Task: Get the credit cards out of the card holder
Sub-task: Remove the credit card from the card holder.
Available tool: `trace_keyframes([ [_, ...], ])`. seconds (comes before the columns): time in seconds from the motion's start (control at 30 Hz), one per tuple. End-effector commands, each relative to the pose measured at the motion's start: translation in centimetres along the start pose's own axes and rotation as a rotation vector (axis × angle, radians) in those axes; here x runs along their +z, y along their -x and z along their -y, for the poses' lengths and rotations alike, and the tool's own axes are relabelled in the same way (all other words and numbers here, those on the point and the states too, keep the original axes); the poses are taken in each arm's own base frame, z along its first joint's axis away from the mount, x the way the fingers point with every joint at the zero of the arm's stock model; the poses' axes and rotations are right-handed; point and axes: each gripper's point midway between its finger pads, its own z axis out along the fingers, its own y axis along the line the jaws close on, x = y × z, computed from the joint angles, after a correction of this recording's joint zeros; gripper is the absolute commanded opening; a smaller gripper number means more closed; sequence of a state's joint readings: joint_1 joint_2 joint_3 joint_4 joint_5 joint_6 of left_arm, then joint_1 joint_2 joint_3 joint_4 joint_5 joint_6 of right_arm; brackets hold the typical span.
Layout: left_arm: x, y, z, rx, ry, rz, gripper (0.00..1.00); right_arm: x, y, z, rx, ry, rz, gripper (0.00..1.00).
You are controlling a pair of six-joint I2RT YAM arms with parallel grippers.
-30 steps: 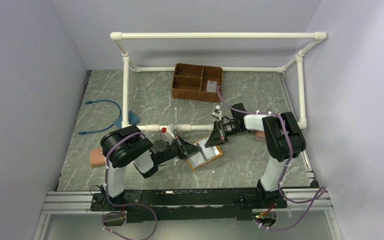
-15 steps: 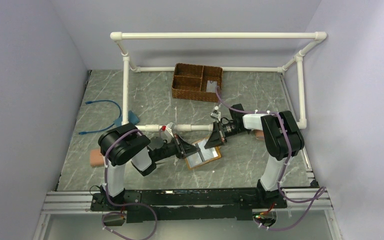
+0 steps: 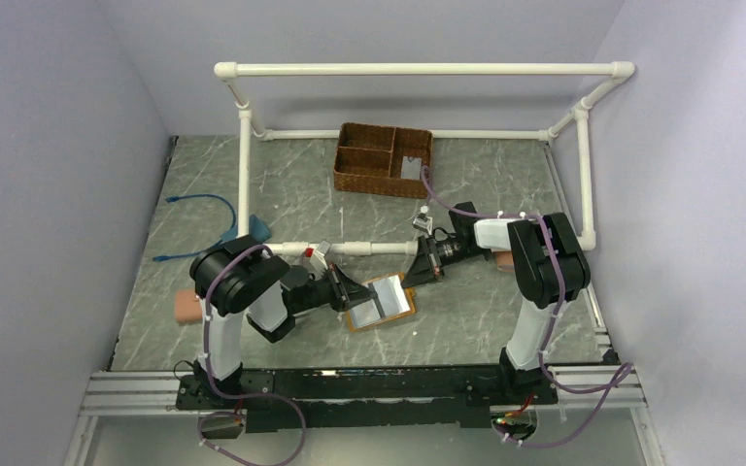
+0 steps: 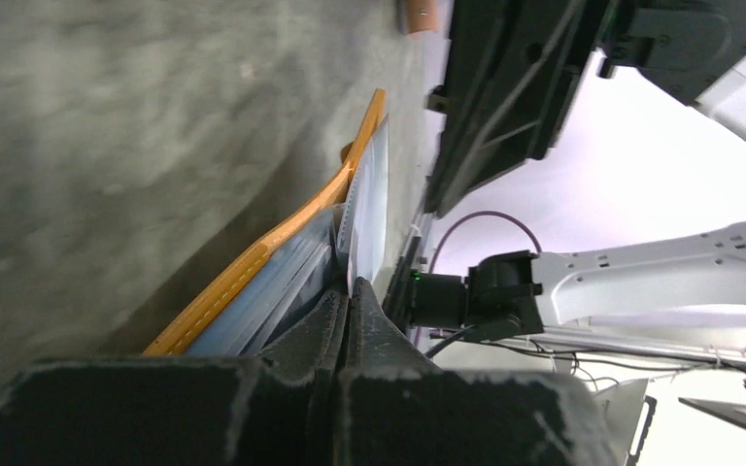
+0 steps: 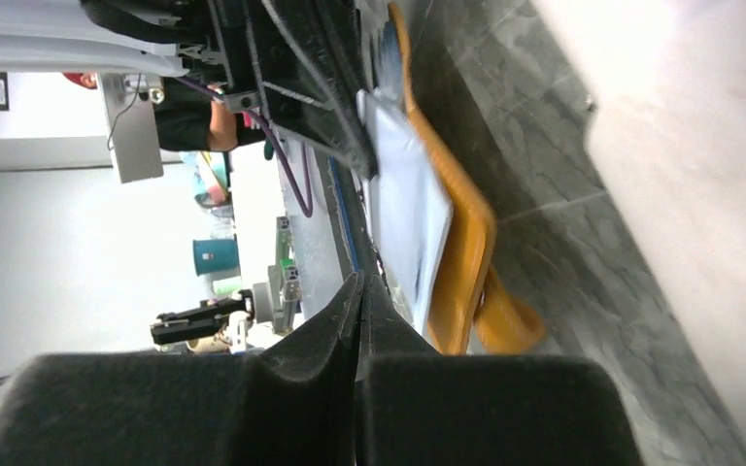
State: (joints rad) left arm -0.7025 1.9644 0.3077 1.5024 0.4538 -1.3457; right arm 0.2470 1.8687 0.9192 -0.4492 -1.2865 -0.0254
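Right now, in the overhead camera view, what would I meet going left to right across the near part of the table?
Pinkish wallet → left arm → mustard-orange card holder, held open → right arm.

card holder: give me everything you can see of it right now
Card holder: a small mustard-orange wallet, leather by the look of it. It is held open just above the grey marbled table with its pale blue-grey slots facing up and a rounded tab at one edge. The shut left claw has its tips at the slots on the wallet's left side. The shut right claw is at its far-right corner; contact unclear.
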Motion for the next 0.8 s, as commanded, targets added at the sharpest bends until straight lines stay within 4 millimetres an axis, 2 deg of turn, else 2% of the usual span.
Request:
trace_keyframes([
  [0.0, -0.8, 0.1, -0.6, 0.025, -0.004, -0.007, 0.00, -1.0, 1.3, -0.5, -0.048, 0.008, 0.034, 0.00],
  [0.23, -1.2, 0.1, -1.1, 0.027, 0.008, -0.023, 0.00, -1.3, 1.2, -0.4, -0.100, -0.023, 0.020, 0.01],
  [0.27, -1.2, 0.1, -1.2, 0.034, 0.011, -0.027, 0.00, -1.4, 1.2, -0.4, -0.120, -0.034, 0.019, 0.06],
  [0.4, -1.1, -0.1, -0.7, 0.100, -0.013, -0.052, 0.00, -1.7, 1.4, 0.6, -0.162, -0.127, 0.024, 0.37],
  [0.47, -1.2, -0.2, 0.1, 0.151, -0.038, -0.064, 0.00, -1.8, 1.4, 1.2, -0.180, -0.174, 0.025, 0.47],
  [0.63, -1.3, -0.3, 1.6, 0.264, -0.070, -0.095, 0.00, -1.5, 1.0, 1.8, -0.221, -0.206, -0.001, 0.65],
  [0.77, -1.4, -0.2, 2.6, 0.333, -0.078, -0.111, 0.00, -0.4, 0.1, 1.8, -0.252, -0.186, -0.062, 0.68],
])
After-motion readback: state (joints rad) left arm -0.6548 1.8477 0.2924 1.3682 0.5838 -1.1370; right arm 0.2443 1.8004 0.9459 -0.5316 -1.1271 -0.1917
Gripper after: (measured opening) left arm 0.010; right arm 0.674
